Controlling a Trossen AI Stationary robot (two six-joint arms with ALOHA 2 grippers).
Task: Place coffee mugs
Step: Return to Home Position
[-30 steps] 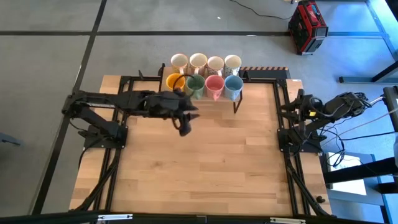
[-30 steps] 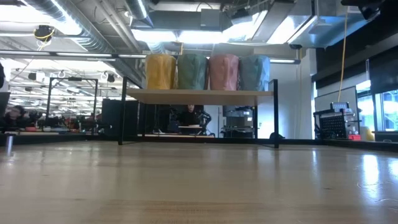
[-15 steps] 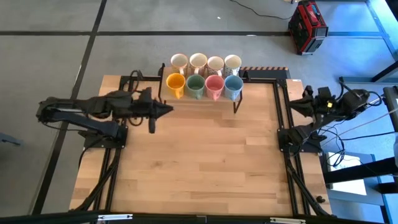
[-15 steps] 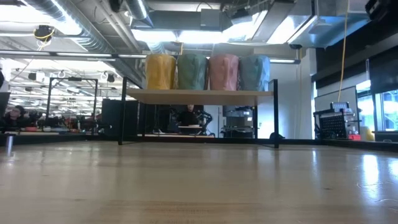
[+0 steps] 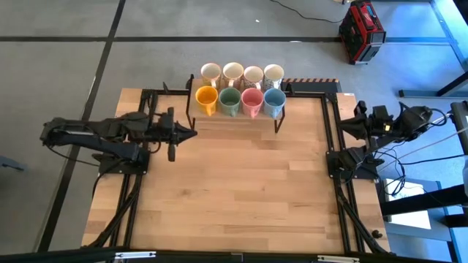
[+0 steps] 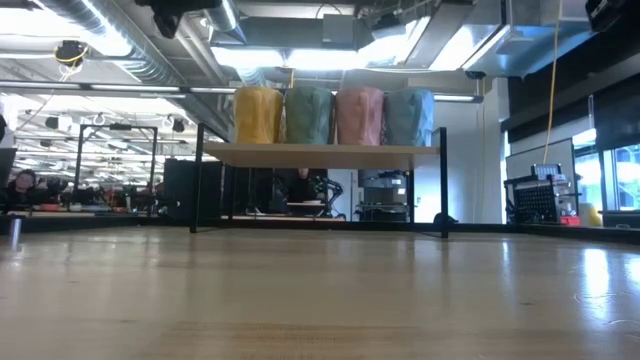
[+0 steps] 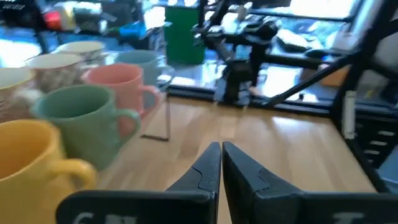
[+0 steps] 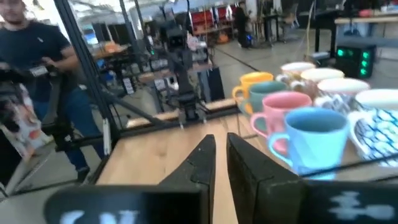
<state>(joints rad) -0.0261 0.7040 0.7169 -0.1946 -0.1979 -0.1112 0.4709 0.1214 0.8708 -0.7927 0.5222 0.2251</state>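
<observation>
Eight coffee mugs (image 5: 253, 74), all up on the raised shelf (image 6: 320, 153) at the far edge of the worktop (image 5: 241, 190), upright, mouths up, in two rows of four.

Front row, from the left arm's side across: yellow mug (image 5: 206, 97), green mug (image 5: 229, 98), pink mug (image 5: 251, 98), blue mug (image 5: 274, 98). Packed close, side by side; from the low view, lined along the shelf's front edge, high above the wood on thin black legs.

Back row: four pale mugs (image 5: 233, 71), right behind the coloured ones. One patterned mug (image 8: 380, 134) with dark blue lines, just behind the blue mug.

Left arm (image 5: 110, 131): lies stretched over the worktop's left edge, nose toward the middle.

Left jaws: hang above the wood just in front of the shelf's left post, clear of the yellow mug. Pressed together, only a hairline between the fingers (image 7: 205, 171). Grip nothing.

Right arm (image 5: 380, 128): sits folded up beyond the worktop's right edge, well apart from the shelf.

Right jaws: face across the worktop toward the mugs and the other arm. Drawn together to a thin slit, fingers (image 8: 202, 162) empty.

Beyond the worktop: a red case (image 5: 361, 31) on the grey floor, and a person in a dark blue shirt (image 8: 37, 56) standing off to one side in the right wrist view.
</observation>
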